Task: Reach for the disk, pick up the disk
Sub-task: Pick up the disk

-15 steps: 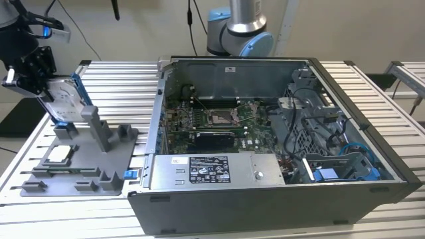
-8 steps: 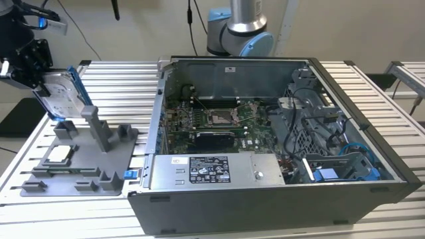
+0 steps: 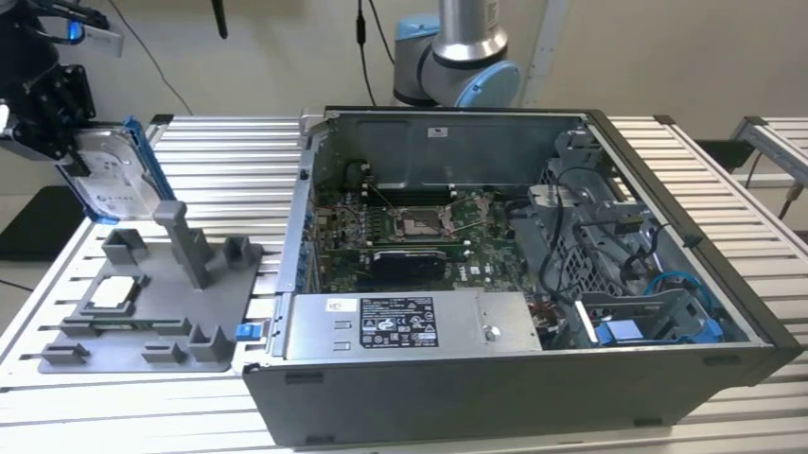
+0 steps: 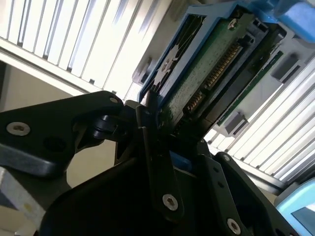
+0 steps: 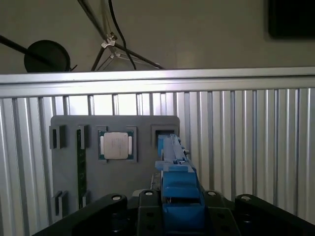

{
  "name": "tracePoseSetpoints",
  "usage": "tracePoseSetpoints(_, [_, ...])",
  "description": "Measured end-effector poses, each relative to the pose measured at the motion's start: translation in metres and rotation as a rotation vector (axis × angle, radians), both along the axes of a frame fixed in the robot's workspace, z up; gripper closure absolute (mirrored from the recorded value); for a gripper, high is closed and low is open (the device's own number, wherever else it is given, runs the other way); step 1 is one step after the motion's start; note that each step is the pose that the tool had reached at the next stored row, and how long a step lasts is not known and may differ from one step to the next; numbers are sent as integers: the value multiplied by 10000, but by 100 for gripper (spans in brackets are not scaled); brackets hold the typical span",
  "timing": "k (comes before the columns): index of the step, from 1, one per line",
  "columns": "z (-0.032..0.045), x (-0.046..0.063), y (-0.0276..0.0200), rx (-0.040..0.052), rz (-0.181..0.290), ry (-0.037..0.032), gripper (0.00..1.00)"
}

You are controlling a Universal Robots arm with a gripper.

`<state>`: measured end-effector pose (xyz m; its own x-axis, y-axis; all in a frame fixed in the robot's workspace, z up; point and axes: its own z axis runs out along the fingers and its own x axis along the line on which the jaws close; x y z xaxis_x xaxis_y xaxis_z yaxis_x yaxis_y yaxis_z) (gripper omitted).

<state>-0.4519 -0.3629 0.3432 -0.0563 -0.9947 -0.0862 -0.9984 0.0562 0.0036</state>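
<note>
Disk: the disk [image 3: 116, 184], a flat silver hard drive with a white label and a blue plastic frame, is held on edge above the far end of the grey plastic fixture tray [image 3: 139, 326].
Gripper: the black robot gripper [image 3: 66, 151] is over the same end of the tray.
Jaws: clenched on the disk, with fingers [image 4: 146, 129] pressed against its blue frame in the second wrist view.
Chip: the small square silver processor chip [image 3: 112, 293] is seated in the tray.
Case: the open grey computer case [image 3: 505, 402] is beside the tray, on the exterior view's right.
</note>
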Motion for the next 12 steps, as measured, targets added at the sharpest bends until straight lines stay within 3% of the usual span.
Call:
tracePoseSetpoints(3, [24, 0, 0, -9, 5, 86, 100])
tracePoseSetpoints(7, [68, 0, -1, -17, 15, 265, 100])
tracePoseSetpoints(12, [194, -4, -3, -15, 16, 270, 100])
